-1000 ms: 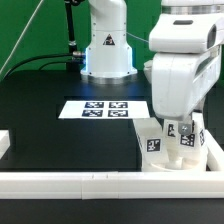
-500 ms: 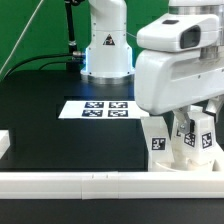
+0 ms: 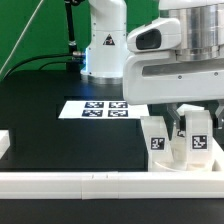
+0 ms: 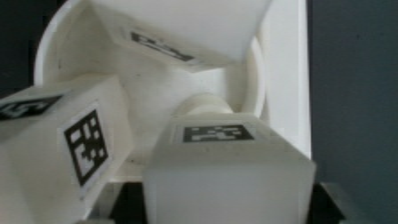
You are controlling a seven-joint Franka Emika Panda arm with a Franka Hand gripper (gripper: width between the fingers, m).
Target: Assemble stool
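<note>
Two views show the moment. In the exterior view the Panda arm's white wrist housing fills the 1 to 3 o'clock part of the frame, and the fingers (image 3: 187, 122) hang just below it over a cluster of white stool parts at about 4 o'clock. There, tagged stool legs (image 3: 158, 142) stand close together on the black bench (image 3: 60, 140), pressed near the long white rail (image 3: 70, 181) that runs along the 6 o'clock edge. The marker board (image 3: 100, 108) lies flat at the centre of the bench, well apart from the legs. A dark finger tip shows between two of the tagged blocks, and the fingers, a little under half open, most likely grip a part.

In the wrist view the parts fill the frame: a blocky leg (image 4: 222, 170) with a tag on its top face, another tagged leg (image 4: 63, 140) just beside it, and behind them the curved white seat disc (image 4: 196, 40), lying flat
</note>
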